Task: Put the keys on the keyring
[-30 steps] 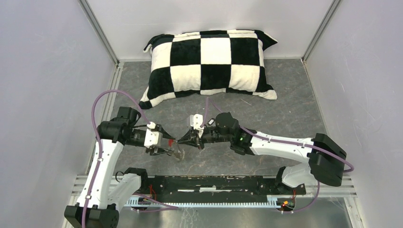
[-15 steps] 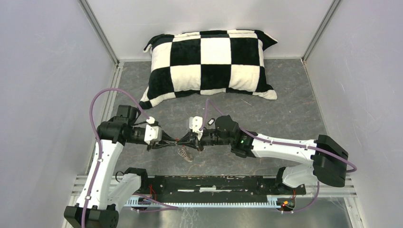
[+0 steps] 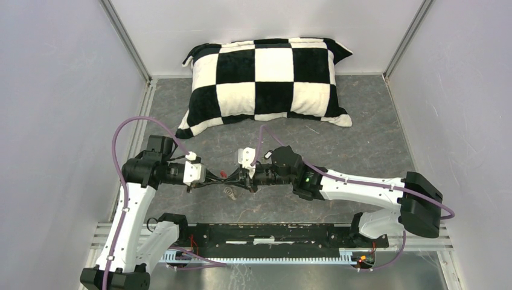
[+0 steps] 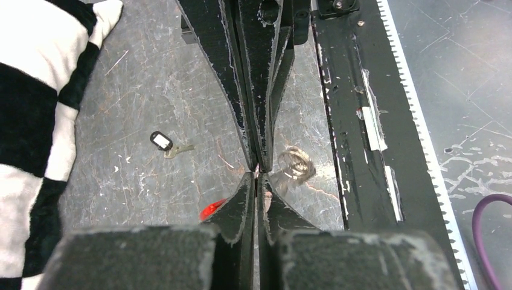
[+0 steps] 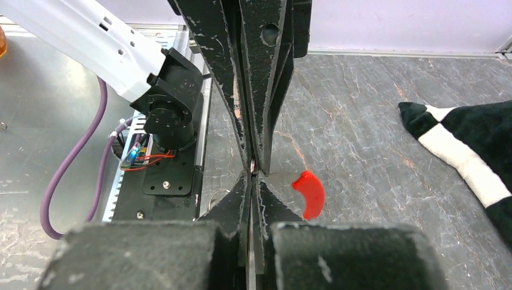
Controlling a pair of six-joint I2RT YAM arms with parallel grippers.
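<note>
My left gripper (image 3: 223,179) and right gripper (image 3: 230,179) meet tip to tip well above the floor. Both are shut on the keyring (image 4: 296,163), a silvery coiled-wire loop. In the left wrist view its coil hangs right of the pinched tips and its red sleeve (image 4: 211,209) sticks out on the left. The same red sleeve (image 5: 309,192) shows right of my right gripper (image 5: 252,174) in the right wrist view. The left gripper (image 4: 256,172) faces the other's fingers. One of the keys (image 4: 166,144), black-headed with a white tag, lies flat on the floor towards the pillow. It is free of both grippers.
A black-and-white checked pillow (image 3: 265,78) lies at the back of the grey floor. White walls close in on both sides. A black rail (image 3: 272,232) runs along the near edge between the arm bases. Purple cables loop over both arms.
My left gripper has gone from open to shut, closing on the keyring that the right gripper held. The ring's coil rose a little. Both arms shifted slightly left.
</note>
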